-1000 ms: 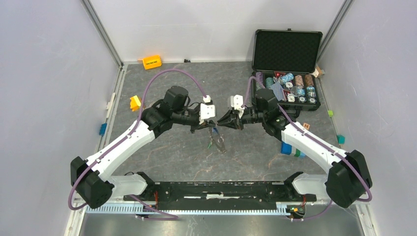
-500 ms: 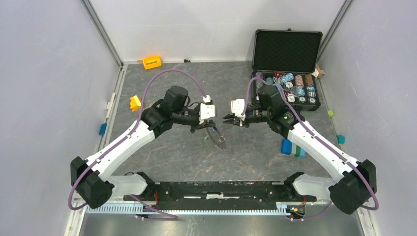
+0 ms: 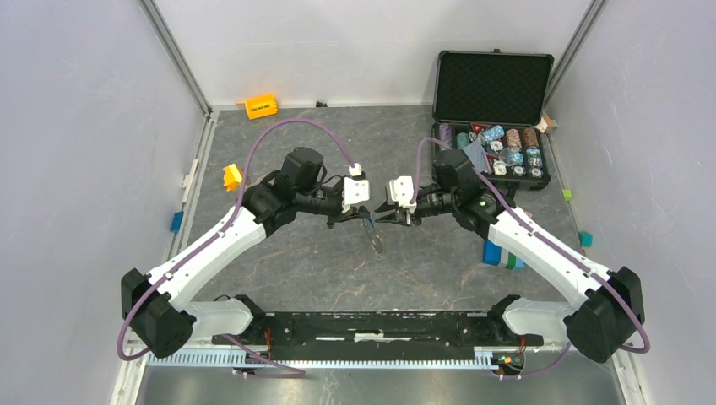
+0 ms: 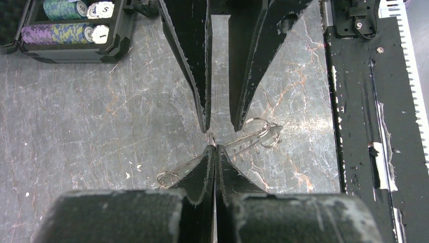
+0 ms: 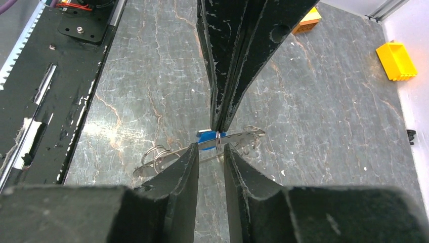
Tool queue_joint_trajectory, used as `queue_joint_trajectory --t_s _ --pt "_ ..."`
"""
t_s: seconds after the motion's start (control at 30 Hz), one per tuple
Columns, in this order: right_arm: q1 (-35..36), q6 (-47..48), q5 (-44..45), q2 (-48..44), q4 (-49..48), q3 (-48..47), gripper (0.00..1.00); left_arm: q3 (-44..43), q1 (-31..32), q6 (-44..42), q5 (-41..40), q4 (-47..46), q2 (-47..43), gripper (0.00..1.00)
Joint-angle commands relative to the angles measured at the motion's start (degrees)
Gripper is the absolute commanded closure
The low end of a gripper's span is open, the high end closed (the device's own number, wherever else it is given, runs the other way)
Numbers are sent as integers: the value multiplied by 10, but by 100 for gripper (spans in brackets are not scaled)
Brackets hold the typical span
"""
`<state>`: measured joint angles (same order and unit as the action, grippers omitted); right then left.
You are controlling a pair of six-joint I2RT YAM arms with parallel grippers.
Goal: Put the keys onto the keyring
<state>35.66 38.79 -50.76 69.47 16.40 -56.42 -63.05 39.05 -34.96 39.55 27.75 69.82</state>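
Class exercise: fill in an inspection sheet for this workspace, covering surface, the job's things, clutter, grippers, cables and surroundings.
Surface: grey marbled table; scuffed black base plate at the near edge.
Job's things: thin silver keyring, pinched at one loop; blue key beside the pinch; green key not made out.
Clutter: open poker chip case at back right; orange block and yellow block at back left; blue and green blocks at right.
Grippers: left gripper shut on the keyring; right gripper open, tips close to it.
Cables: purple cable arching to the left gripper.
Surroundings: pale walls on three sides.
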Motion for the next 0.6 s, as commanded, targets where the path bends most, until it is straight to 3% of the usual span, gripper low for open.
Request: queue_joint_trajectory --t_s 0.0,0.23,0.57 --pt "7 -7 -7 12 -25 0 70 -8 2 20 18 -23 -11 98" --pt "8 -16 -6 19 -40 0 70 -6 2 21 23 -23 -15 98" --pt "14 -22 -8 26 -45 5 77 -7 3 23 23 -24 -17 98"
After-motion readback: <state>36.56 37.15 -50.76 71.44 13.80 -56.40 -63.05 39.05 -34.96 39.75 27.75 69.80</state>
